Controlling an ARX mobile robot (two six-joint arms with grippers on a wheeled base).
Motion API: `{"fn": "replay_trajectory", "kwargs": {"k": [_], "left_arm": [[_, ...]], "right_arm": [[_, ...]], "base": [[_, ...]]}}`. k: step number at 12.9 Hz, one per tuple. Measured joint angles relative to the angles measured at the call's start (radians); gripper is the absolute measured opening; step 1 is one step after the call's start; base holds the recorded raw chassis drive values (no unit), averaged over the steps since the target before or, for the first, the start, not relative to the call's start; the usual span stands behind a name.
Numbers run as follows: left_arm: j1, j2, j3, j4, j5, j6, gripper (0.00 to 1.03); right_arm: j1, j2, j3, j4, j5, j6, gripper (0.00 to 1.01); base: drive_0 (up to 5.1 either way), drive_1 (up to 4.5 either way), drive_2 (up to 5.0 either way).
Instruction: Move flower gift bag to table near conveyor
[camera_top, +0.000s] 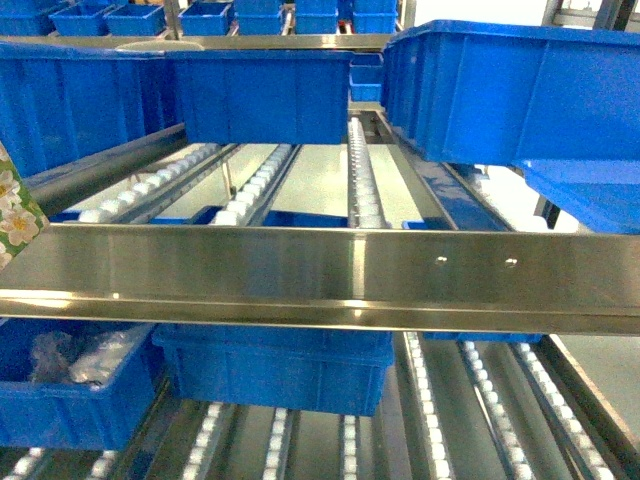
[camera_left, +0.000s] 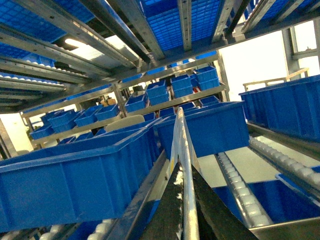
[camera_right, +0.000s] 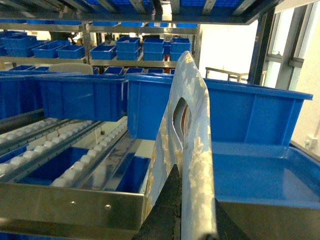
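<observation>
Black, wedge-shaped fingers (camera_right: 167, 212) taper upward on both wrists (camera_left: 170, 210)

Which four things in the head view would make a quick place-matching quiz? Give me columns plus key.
Things:
1. flower gift bag
2. steel front rail
3. blue bin with clear-wrapped items
4. white roller track

Places in the head view:
A. spans the full width across the middle
B. upper level, running away from the camera between the blue bins
C. only a corner showing at the far left edge
D. lower left, under the rail

Pairs: 1-C, 2-A, 3-D, 4-B
</observation>
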Motion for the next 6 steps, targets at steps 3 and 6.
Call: {"fn": "replay_trajectory", "kwargs": {"k": [3,6], "left_arm": [[0.0,0.0,0.0,0.0,0.0,0.0,0.02],[0.0,0.0,0.0,-0.002,0.0,0.0,0.02]], "right_arm": [[0.0,0.0,0.0,-0.001,0.0,0.0,0.02],[0.0,0.0,0.0,-0.002,0.0,0.0,0.02]], "base": [[-4.8,0.85,3.6],[-4.7,0.96,3.8]]}}
